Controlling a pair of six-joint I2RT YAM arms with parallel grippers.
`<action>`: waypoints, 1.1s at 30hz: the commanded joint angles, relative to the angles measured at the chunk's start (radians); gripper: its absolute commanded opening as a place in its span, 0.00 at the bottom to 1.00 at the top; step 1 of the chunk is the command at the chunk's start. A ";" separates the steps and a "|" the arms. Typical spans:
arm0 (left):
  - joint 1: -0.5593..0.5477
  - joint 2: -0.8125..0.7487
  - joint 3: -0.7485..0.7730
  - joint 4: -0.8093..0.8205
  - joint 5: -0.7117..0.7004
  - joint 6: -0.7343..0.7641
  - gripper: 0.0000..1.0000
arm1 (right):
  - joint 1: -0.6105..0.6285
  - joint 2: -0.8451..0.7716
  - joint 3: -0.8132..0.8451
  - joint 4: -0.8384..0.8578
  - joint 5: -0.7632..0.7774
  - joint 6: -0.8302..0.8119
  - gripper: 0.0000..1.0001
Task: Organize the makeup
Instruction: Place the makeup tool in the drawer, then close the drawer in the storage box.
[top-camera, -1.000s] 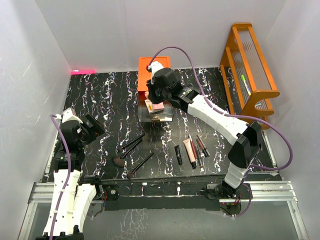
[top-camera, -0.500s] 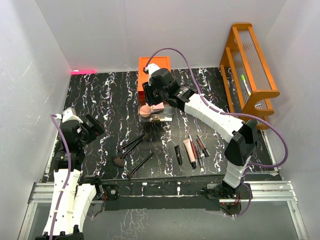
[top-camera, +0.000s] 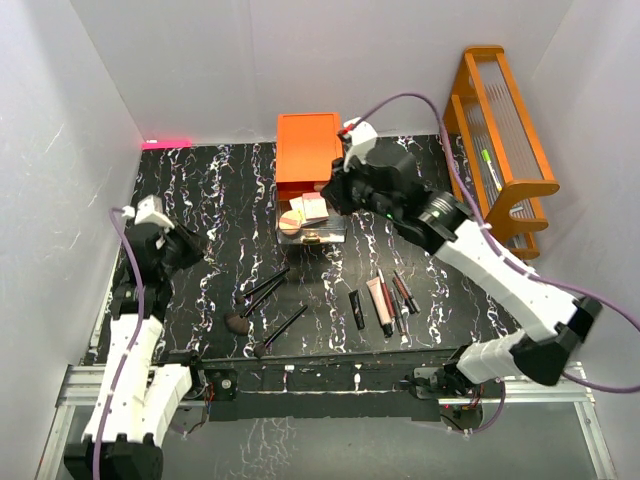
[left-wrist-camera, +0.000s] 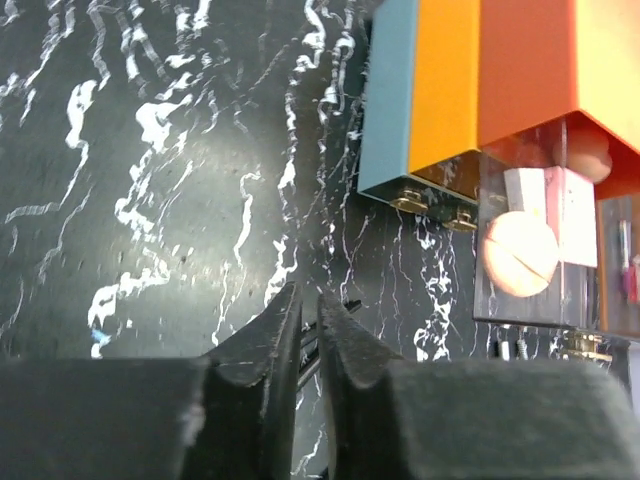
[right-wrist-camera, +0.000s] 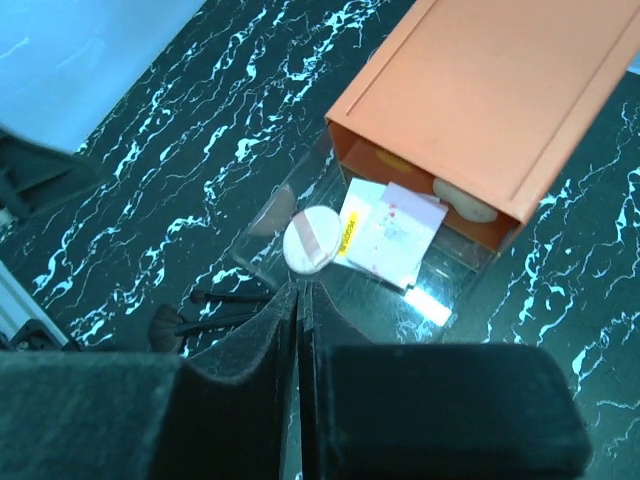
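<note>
The round tan compact (right-wrist-camera: 311, 240) was seen lying in the clear open drawer (right-wrist-camera: 452, 280). The right gripper (right-wrist-camera: 300, 292) was shut empty, the left gripper (left-wrist-camera: 309, 300) nearly closed, empty. The long black brushes (top-camera: 266, 288) could be scattered if approached so.

An orange drawer chest (top-camera: 308, 150) stands at the back of the black marbled table (top-camera: 210, 190). Its clear drawer (top-camera: 312, 234) is out and holds a round compact (top-camera: 292, 221) and a pink palette (top-camera: 315, 208). Brushes (top-camera: 265, 290) lie left of the tubes (top-camera: 380, 300). An orange rack (top-camera: 505, 140) stands at the right.
</note>
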 joint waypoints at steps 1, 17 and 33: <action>-0.003 0.194 0.159 0.200 0.179 -0.003 0.04 | -0.001 -0.136 -0.104 0.045 -0.017 0.024 0.08; -0.045 0.987 0.866 0.426 0.623 -0.172 0.00 | 0.001 -0.327 -0.363 -0.083 -0.149 0.093 0.08; -0.211 1.258 1.190 0.154 0.513 -0.023 0.00 | 0.005 -0.276 -0.403 -0.110 -0.151 0.105 0.08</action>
